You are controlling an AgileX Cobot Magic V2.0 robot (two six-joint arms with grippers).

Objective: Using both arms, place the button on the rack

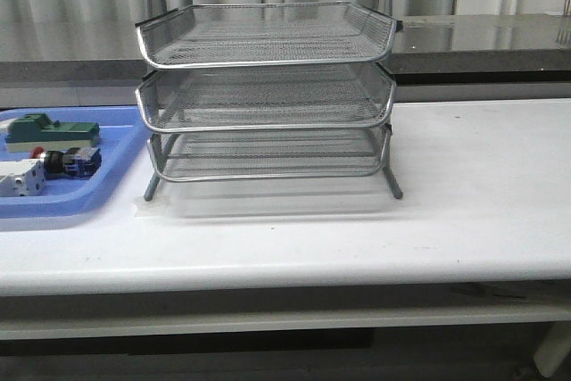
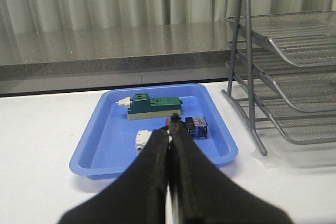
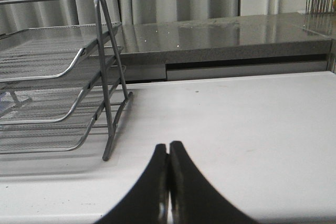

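The button lies on its side in the blue tray at the table's left, red head toward the white part. In the left wrist view the button shows just past my fingertips, partly hidden by them. My left gripper is shut and empty, held short of the tray. The silver wire-mesh rack stands in the middle of the table, its three tiers bare; it also shows as the rack and rack in the wrist views. My right gripper is shut over bare table beside the rack's leg. Neither arm shows in the front view.
The tray also holds a green block on a beige base and a white blocky part. A grey counter runs behind the table. White tabletop lies right of the rack.
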